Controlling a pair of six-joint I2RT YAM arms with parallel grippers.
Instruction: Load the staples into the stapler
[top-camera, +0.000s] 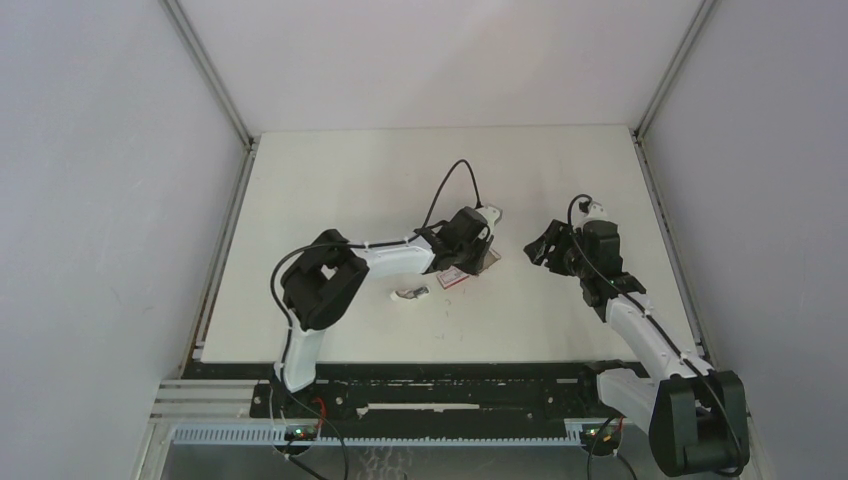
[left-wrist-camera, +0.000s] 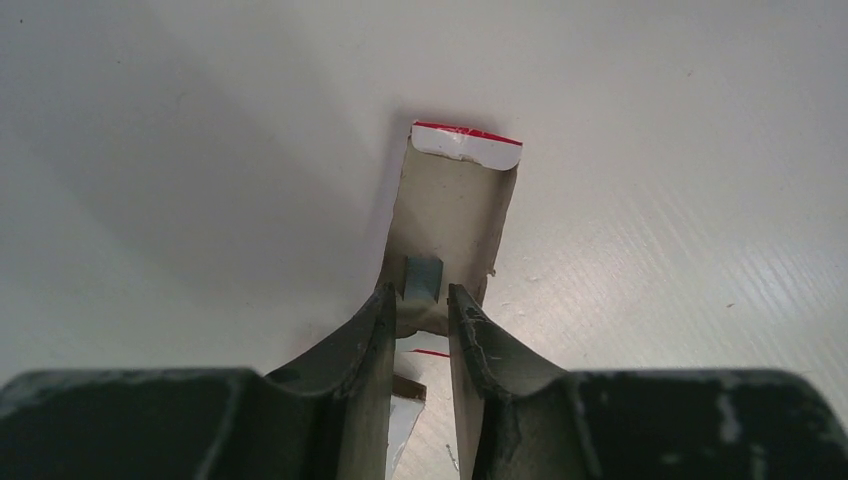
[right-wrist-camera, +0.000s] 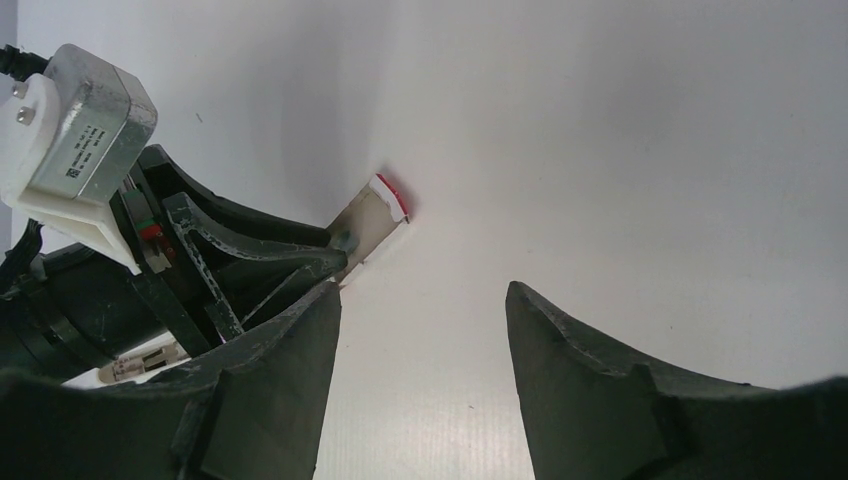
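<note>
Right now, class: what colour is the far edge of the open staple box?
Red; the staple box shows best in the left wrist view.

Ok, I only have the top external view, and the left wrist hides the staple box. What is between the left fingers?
Observer: In the left wrist view, the left gripper straddles a small grey piece, likely a staple strip, lying in the opened cardboard box.
Operator: Is it gripped?
Observer: The jaws stand narrow, close on either side of it. I cannot tell whether the pads touch it.
Operator: And the right side?
Observer: The right wrist view shows the right gripper open with nothing between its fingers, pointed toward the box's red-edged end.
</note>
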